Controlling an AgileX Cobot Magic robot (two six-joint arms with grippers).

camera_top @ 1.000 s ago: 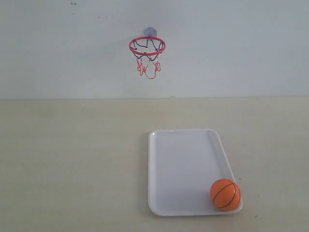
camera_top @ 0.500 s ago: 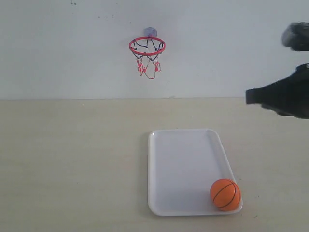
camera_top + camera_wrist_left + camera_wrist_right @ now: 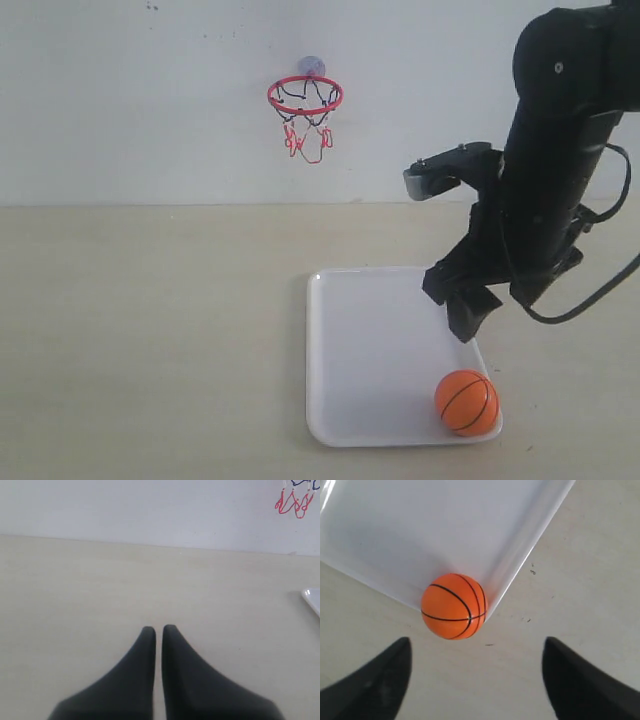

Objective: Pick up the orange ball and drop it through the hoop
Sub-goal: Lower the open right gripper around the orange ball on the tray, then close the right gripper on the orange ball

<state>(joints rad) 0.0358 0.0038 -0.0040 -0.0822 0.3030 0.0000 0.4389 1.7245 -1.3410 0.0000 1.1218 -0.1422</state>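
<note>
The orange ball point(image 3: 467, 402) with black seams lies in the near right corner of a white tray point(image 3: 370, 340). My right gripper point(image 3: 452, 304) hangs open above the tray's right side, a little behind the ball and apart from it. In the right wrist view the ball point(image 3: 454, 606) sits ahead of the wide-open right gripper point(image 3: 477, 642), with nothing between the fingers. The hoop point(image 3: 305, 97), with red rim and black-and-red net, is mounted on the back wall. The left gripper point(image 3: 158, 628) is shut and empty over bare table, and the net's red strings point(image 3: 294, 502) show in that view.
The tray's raised rim point(image 3: 530, 555) runs close against the ball. A corner of the tray point(image 3: 313, 598) shows in the left wrist view. The beige table point(image 3: 150, 330) stretches to the white wall. The black right arm point(image 3: 555, 160) stands over the right side.
The right arm came in from the right edge and swung down and left over the tray, near the ball. The ball, tray and hoop have not moved.
</note>
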